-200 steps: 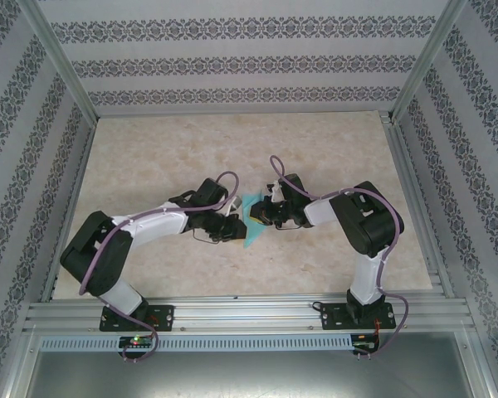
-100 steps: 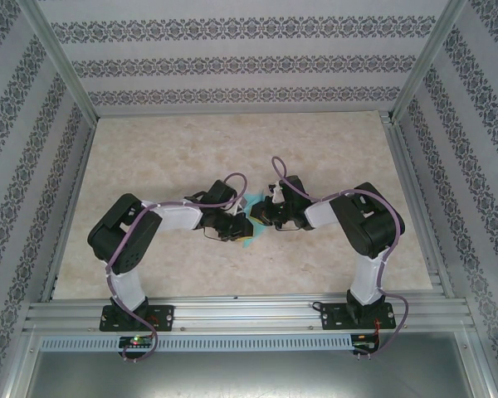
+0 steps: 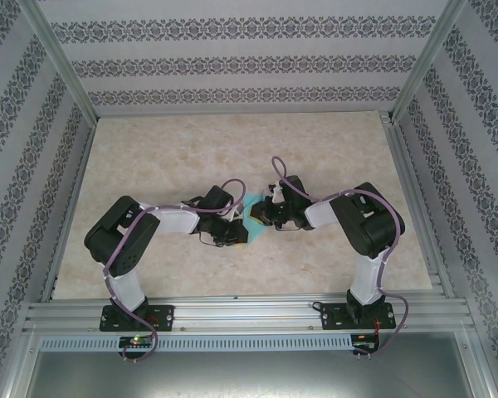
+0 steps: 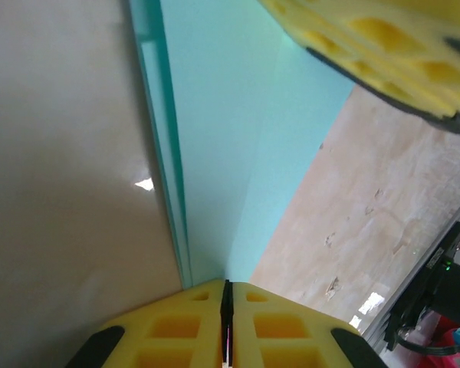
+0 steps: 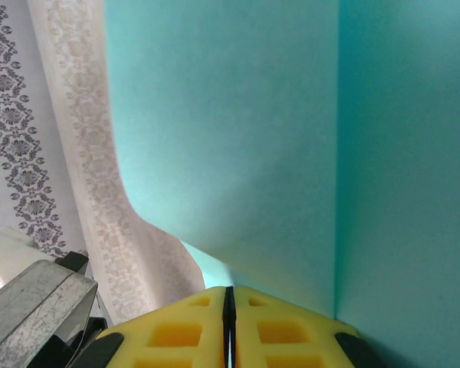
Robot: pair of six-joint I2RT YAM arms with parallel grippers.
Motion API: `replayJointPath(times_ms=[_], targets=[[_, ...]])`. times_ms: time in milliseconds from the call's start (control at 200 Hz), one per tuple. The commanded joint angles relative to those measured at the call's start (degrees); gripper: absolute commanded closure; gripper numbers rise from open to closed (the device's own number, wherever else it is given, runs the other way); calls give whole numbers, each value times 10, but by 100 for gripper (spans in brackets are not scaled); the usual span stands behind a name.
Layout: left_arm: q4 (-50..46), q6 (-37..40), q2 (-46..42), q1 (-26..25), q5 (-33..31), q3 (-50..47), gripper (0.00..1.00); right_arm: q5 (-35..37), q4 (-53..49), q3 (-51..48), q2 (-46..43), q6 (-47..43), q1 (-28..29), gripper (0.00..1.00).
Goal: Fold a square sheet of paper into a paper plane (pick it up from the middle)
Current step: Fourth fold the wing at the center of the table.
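Both arms pinched the paper [image 3: 249,217] mid-tabletop.
Left fingers [image 4: 176,337] were closed tight on one edge of the teal sheet; right fingers [image 5: 284,337] were pinched shut on another edge. Paper hung between them near the tabletop [image 3: 166,157] centre, slightly toward its near edge, with a crease showing.

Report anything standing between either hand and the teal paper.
Nothing visible does. The left hand is shut on one end of the teal paper, and the right hand is shut on another edge; both touch it directly.
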Motion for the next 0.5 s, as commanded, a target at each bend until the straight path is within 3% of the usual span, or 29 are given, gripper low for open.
replayJointPath(times_ms=[0, 165, 350, 495], targets=[[-148, 47, -14, -15, -14, -28, 89, 77, -116, -27, 36, -7, -6, 88], [-164, 61, -55, -16, -12, -33, 90, 86, -112, -30, 34, 7, 2, 88], [-147, 24, -130, -15, -32, -14, 90, 113, -96, -45, 20, 45, 16, 88], [-93, -18, -125, -15, -54, 20, 88, 144, -67, -69, -2, 94, 31, 88]])
